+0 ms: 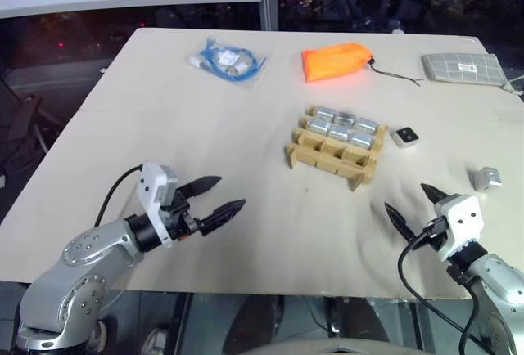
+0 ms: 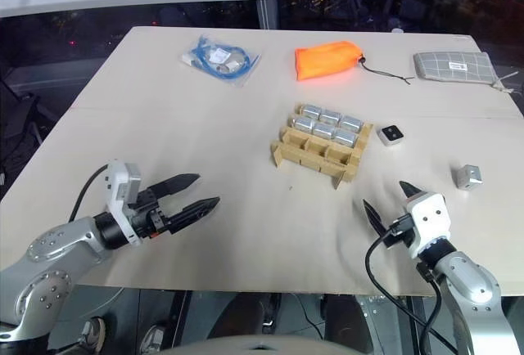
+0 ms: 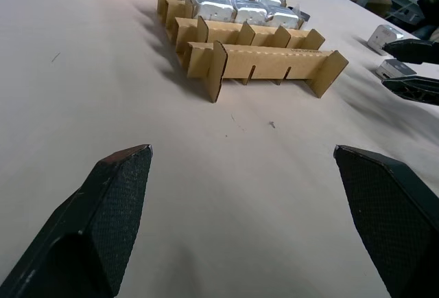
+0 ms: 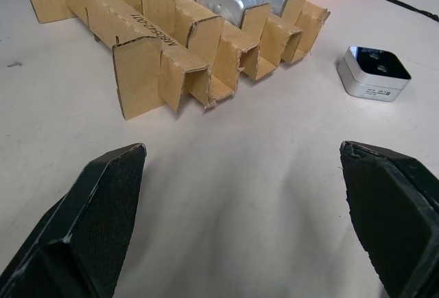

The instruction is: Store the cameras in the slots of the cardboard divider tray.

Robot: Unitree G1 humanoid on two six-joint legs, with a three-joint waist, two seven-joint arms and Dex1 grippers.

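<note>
The cardboard divider tray (image 1: 327, 155) lies right of the table's centre. Several silver cameras (image 1: 344, 126) fill its two far rows, and the near row of slots stands bare. One loose camera (image 1: 404, 136) lies black face up just right of the tray, also seen as the camera (image 4: 374, 71) in the right wrist view. A second loose camera (image 1: 486, 178) rests farther right, near the table's edge. My left gripper (image 1: 232, 193) hovers open near the front left, well short of the tray. My right gripper (image 1: 406, 195) is open at the front right, in front of the loose cameras.
At the back of the table lie an orange fabric bag (image 1: 336, 60), a blue cable in a clear bag (image 1: 228, 60) and a grey grid-patterned pouch (image 1: 463, 67). The table's front edge runs just under both grippers.
</note>
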